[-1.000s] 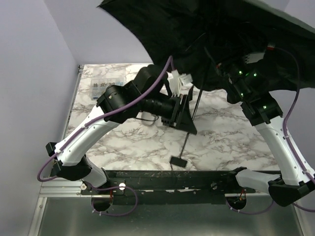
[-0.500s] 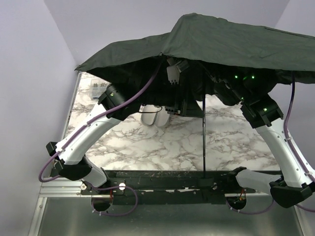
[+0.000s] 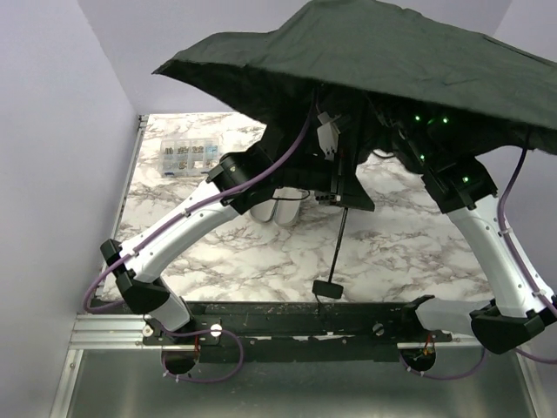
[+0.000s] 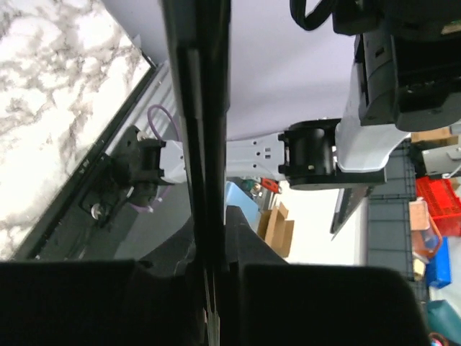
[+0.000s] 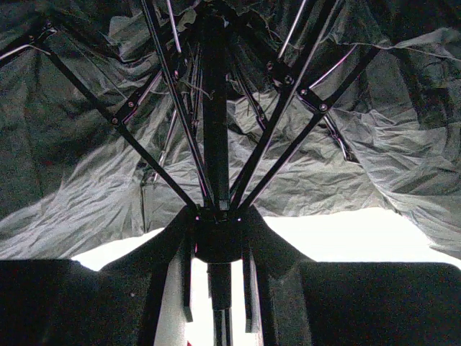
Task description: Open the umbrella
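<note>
The umbrella [image 3: 392, 52] is open, its dark canopy spread over both arms. Its thin shaft [image 3: 338, 246] slants down to the black handle [image 3: 325, 287] just above the front rail. My left gripper [image 3: 345, 200] is shut on the shaft below the canopy; in the left wrist view the shaft [image 4: 202, 108] runs straight up from my pinched jaws [image 4: 210, 249]. My right gripper [image 5: 218, 245] is shut on the runner hub, from which the ribs [image 5: 288, 151] fan out under the canopy [image 5: 360, 158]. From above, the canopy hides this gripper.
A clear compartment box [image 3: 185, 157] lies at the table's far left. A whitish object [image 3: 277, 209] sits under the left forearm. The black rail [image 3: 287, 313] marks the near edge. Lilac walls close in at the left and back. The right arm [image 3: 492, 252] rises at the right.
The canopy has swung from tipped back to spread over both arms, then lifted. The left arm shifted along the shaft, and the handle hangs near the front rail again.
</note>
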`<state>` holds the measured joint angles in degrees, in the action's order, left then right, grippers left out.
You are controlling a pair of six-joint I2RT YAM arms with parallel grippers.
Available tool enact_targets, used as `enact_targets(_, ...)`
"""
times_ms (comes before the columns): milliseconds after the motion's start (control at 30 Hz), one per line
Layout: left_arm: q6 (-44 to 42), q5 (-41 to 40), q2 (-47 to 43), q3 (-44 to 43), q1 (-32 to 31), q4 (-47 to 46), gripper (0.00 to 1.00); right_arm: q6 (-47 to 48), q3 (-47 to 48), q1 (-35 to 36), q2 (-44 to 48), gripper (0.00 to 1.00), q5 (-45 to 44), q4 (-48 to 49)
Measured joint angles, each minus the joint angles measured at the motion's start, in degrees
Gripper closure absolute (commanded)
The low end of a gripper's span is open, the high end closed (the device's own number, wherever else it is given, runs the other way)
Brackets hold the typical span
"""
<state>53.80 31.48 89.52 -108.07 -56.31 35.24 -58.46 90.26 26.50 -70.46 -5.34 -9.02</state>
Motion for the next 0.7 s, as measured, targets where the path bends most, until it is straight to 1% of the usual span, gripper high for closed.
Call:
enact_targets(33,0.8,-0.1,0.4,0.0,0.0,-0.1,1.0,0.5,0.6,0.0,-0.3,0.98,-0.4,-0.1)
enact_targets(67,0.5,0.1,0.8,-0.2,0.2,-0.4,1.0,1.1,1.0,0.0,-0.6,0.82,-1.2,-0.1)
enact_targets(133,0.6,0.2,1.3,-1.0,0.5,-0.6,1.0,2.0,1.6,0.0,-0.9,0.42,-1.9,-0.5)
enact_targets(200,1.1,0.8,1.6,-2.1,0.8,0.3,1.0,2.5,1.6,0.0,-0.9,0.14,-2.6,-0.4)
enact_targets(267,2.3,2.3,1.6,-2.6,1.6,0.8,1.0,3.9,1.6,0.0,-0.6,0.02,-3.0,-0.3)
enact_targets(300,2.8,3.0,1.6,-2.6,1.9,0.8,1.0,4.7,1.6,0.0,-0.3,0.0,-3.0,-0.4)
enact_targets(400,6.0,5.4,1.6,-2.4,4.3,-0.4,1.0,7.3,2.4,0.0,0.6,0.0,-2.6,-2.2)
enact_targets(500,8.9,7.2,1.6,-2.4,7.0,-2.3,1.0,8.9,5.0,0.0,1.2,0.0,-1.4,-5.0)
enact_targets(600,12.0,8.7,1.6,-2.4,9.4,-5.5,1.0,9.0,6.7,-0.1,2.0,0.06,0.2,-7.3)
enact_targets(700,13.9,10.2,1.6,-2.4,10.4,-8.0,1.0,7.8,7.7,-1.7,2.0,0.09,4.9,-8.9)
